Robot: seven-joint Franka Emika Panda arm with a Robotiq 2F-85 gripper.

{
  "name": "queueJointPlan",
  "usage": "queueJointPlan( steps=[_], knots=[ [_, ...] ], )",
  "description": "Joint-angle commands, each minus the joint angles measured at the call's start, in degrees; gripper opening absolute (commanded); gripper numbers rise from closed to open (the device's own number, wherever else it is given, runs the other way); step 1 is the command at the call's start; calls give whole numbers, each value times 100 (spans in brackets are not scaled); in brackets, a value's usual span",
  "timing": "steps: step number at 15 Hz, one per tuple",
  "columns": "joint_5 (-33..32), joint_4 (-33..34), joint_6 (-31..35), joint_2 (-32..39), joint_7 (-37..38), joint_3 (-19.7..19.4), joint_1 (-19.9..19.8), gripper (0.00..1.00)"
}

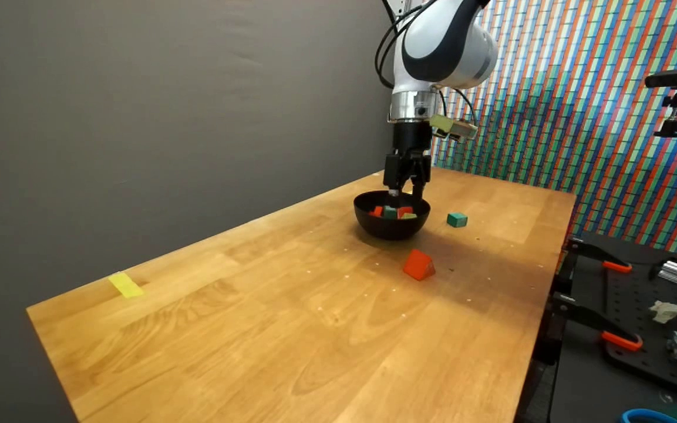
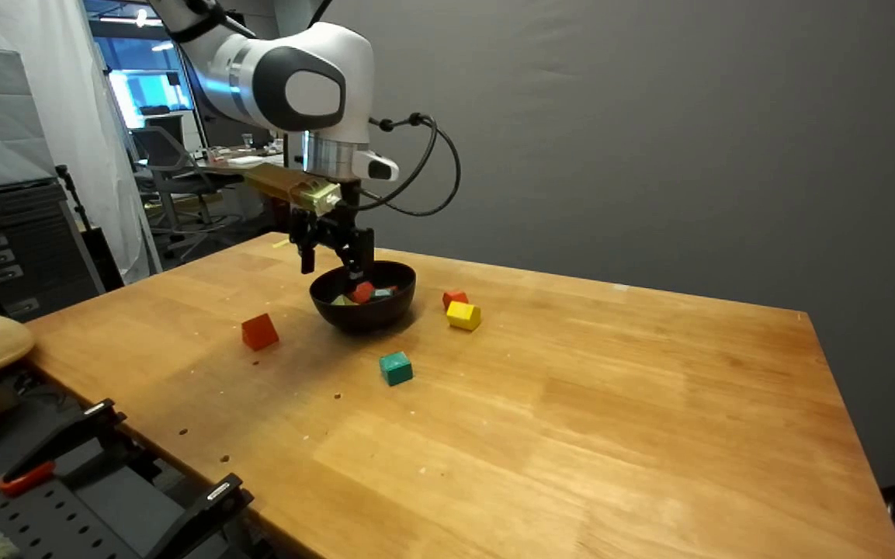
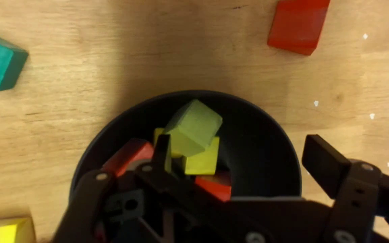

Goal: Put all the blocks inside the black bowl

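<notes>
Pincer [image 3: 239, 156] gapes at the black bowl [image 2: 362, 317], blocks [image 2: 396, 369] around it, clamps [image 1: 590, 319] beside the table [image 2: 610, 427].

One black bowl [image 2: 362, 320]. Outside, in an exterior view, two red blocks [image 2: 259, 332] at eight and three o'clock, one yellow block [image 2: 463, 316], one teal block [image 2: 397, 369]. Inside, at least two red blocks [image 3: 214, 189], one yellow block [image 3: 201, 165], one teal block [image 2: 383, 293], one yellow-green block [image 3: 199, 121].

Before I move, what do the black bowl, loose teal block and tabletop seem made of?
Black bowl: perhaps plastic, low sheen; smooth, uniform wall. Teal block: painted wood or plastic, satin; even colour, crisp edges. Tabletop: likely wood, soft sheen; grain and joined strips show.
</notes>
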Motion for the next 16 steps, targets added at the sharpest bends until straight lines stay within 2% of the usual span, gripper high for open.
queueJointPlan(
  steps=[1, 2, 4, 5, 7, 9, 11, 16],
  knots=[
    [-81, -930, 831, -1128, 218, -174, -16, 100],
    [-317, -1017, 993, -1303, 316, -294, 20, 100],
    [-1297, -964, 1028, -1510, 791, -666, 90, 100],
    [-723, -701, 824, -1068, 394, -405, 3, 100],
    [-1120, -766, 827, -1331, 596, -588, -12, 100],
    [-1629, -461, 997, -936, 777, -673, 34, 100],
    [-1595, -38, 938, -434, 665, -696, -32, 100],
    [-718, 1376, 480, 771, 582, -524, -287, 100]
  ],
)
